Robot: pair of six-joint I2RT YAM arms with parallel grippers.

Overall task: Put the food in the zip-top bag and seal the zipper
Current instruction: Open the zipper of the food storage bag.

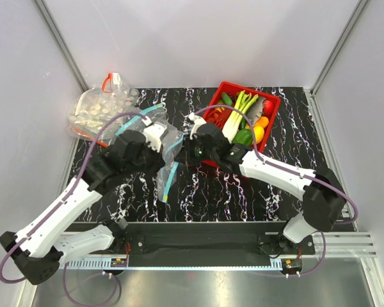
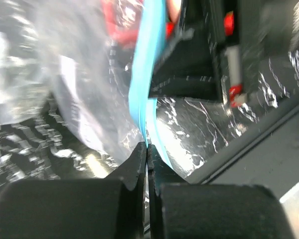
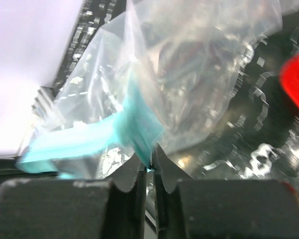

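Note:
The clear zip-top bag (image 1: pixel 172 133) hangs crumpled between my two grippers over the black marbled table. Its teal zipper (image 1: pixel 169 176) trails down toward the near edge. My left gripper (image 1: pixel 160 142) (image 2: pixel 147 145) is shut on the zipper (image 2: pixel 145 74) strip. My right gripper (image 1: pixel 184 142) (image 3: pixel 152 162) pinches a folded part of the zipper (image 3: pixel 134 127) from the other side. The food lies in the red basket (image 1: pixel 271 102): a white-stalked leek (image 1: pixel 238 114) and a small green vegetable (image 1: pixel 226 98) show there. I see no food inside the bag (image 3: pixel 189 64).
Yellow, orange and red toy produce (image 1: pixel 260 128) shares the red basket at the back right. A second clear bag (image 1: pixel 99 109) with a red strip and small white pieces lies at the back left. White walls close in on three sides.

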